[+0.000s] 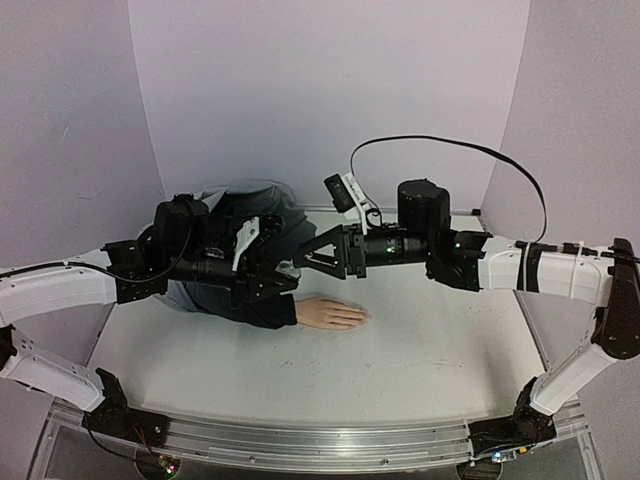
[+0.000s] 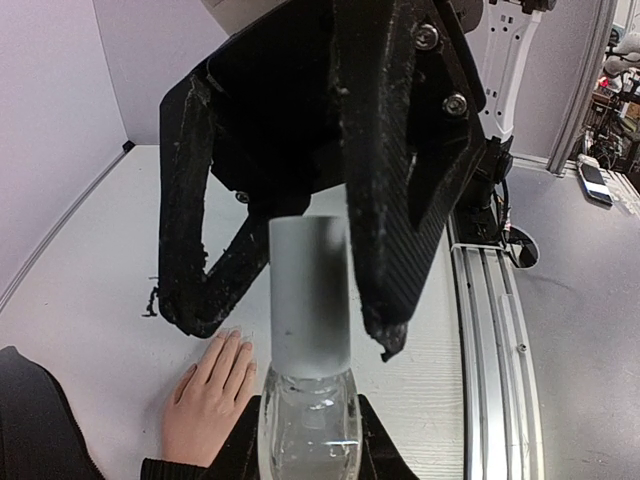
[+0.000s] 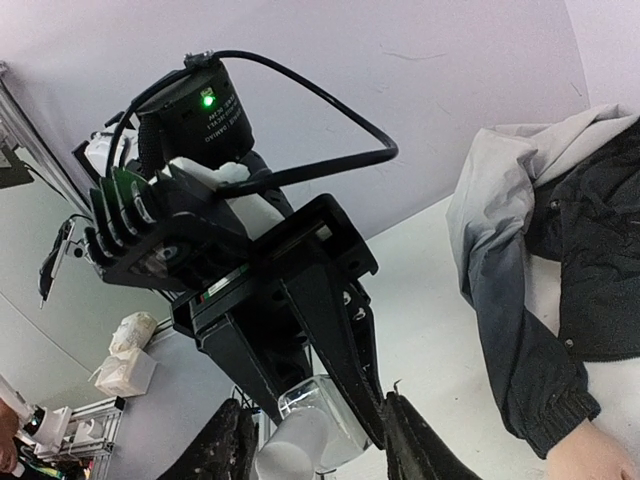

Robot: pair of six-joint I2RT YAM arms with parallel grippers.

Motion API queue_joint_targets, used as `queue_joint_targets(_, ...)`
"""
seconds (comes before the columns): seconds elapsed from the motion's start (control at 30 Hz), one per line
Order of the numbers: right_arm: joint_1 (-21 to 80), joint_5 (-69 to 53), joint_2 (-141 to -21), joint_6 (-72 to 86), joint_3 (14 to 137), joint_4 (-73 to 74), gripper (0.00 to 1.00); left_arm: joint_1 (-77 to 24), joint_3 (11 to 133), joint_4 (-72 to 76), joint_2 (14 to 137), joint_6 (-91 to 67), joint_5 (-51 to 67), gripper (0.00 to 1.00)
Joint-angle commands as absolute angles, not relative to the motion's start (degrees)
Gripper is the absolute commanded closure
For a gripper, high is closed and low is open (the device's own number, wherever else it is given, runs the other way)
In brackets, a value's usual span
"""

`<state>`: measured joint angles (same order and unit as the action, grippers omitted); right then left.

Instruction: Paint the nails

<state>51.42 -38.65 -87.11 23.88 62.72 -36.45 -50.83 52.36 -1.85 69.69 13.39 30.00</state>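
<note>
1. One mannequin hand (image 1: 330,314) lies palm down on the table (image 1: 430,360), nearest to the bases. Its long axis runs left-right, with the wrist left in the jacket sleeve (image 1: 245,305) and the fingertips right. The nails (image 1: 362,318) are at that right end and too small to make out. No paint shows on them that I can see.
2. Just beyond and above the hand, the two grippers meet tip to tip over the wrist area.
3. The left gripper (image 2: 308,455) is clamped on the body of a clear bottle (image 2: 310,425). The frosted cap (image 2: 310,295) points away from it, toward the right arm, so the bottle axis runs roughly along the line between the grippers.
4. The right gripper (image 2: 290,325) has its jaws spread to either side of the cap. One finger is close beside the cap and the other stands apart, so it reads as not yet clamped.
5. My read is that the step in hand is uncapping. The right gripper needs to close on the cap, then twist or pull it off along the bottle axis, to the right.
6. Key relation: the nails sit below, nearer and to the right of the cap, on the right arm's side. The right arm has the shorter path down with the brush.
7. The rest of the jacket (image 1: 250,200) is bunched at the far left, by the wall.
</note>
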Motion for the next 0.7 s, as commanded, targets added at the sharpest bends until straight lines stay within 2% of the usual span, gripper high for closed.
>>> queue_joint_targets(0.0,51.5,-40.9,-86.8,24.9,65.1,-41.4,0.53,-50.8,55.1,1.8,68.6,12.9,31.2,1.00)
queue_joint_targets(0.07,51.5,-40.8,-86.7,25.2,65.1,-41.6,0.60,-50.8,55.1,1.8,68.7,12.9,31.3,1.00)
queue_joint_targets(0.2,51.5,-39.7,-87.0,26.0,65.2,-41.9,0.80,-50.8,55.1,1.8,68.7,12.9,31.3,1.00)
queue_joint_targets(0.3,51.8,-40.7,-88.1,26.3,65.9,-41.9,0.89,-50.8,55.1,1.7,68.8,12.8,31.3,1.00)
queue_joint_targets(0.37,52.2,-41.4,-88.8,26.1,66.4,-41.9,1.00,-50.8,55.1,1.8,68.9,12.8,31.0,1.00)
queue_joint_targets(0.53,53.7,-38.3,-90.4,23.8,67.4,-39.6,1.00,-50.7,55.4,1.8,68.4,11.2,21.0,1.00)
queue_joint_targets(0.67,55.6,-24.7,-95.0,22.1,73.7,-28.1,1.00,-50.7,55.1,1.7,67.6,11.5,8.7,1.00)
